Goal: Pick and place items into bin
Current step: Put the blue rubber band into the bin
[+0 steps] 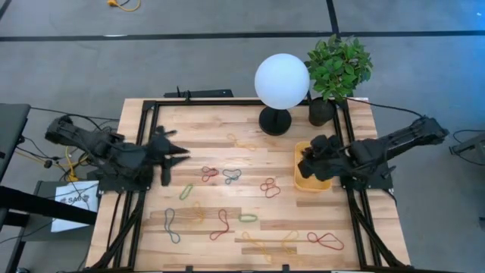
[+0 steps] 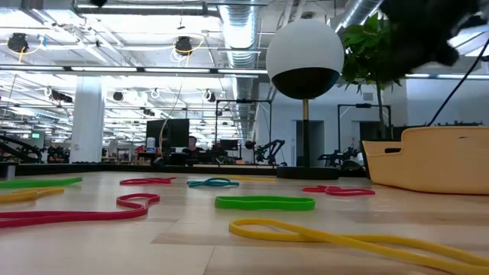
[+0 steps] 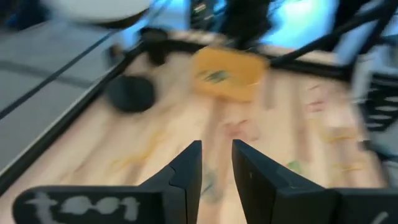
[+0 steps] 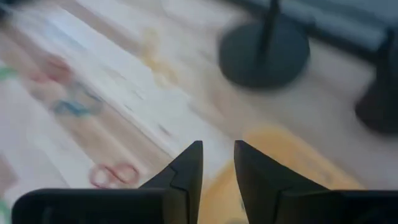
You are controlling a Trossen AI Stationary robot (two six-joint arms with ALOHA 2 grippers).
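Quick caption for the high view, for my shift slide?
Right gripper open over the yellow bin; left gripper waits open, rubber bands scattered.

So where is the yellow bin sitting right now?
In the high view the bin sits on the table's right side, directly under the right gripper, just in front of the black lamp base and the plant pot.

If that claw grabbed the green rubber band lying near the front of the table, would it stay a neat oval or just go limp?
Probably limp: the green rubber band is a thin loop lying flat on the table, and neighbours like the red band have twisted into figure-eights. It likely weighs almost nothing. Pushed, it would probably drag and bunch up.
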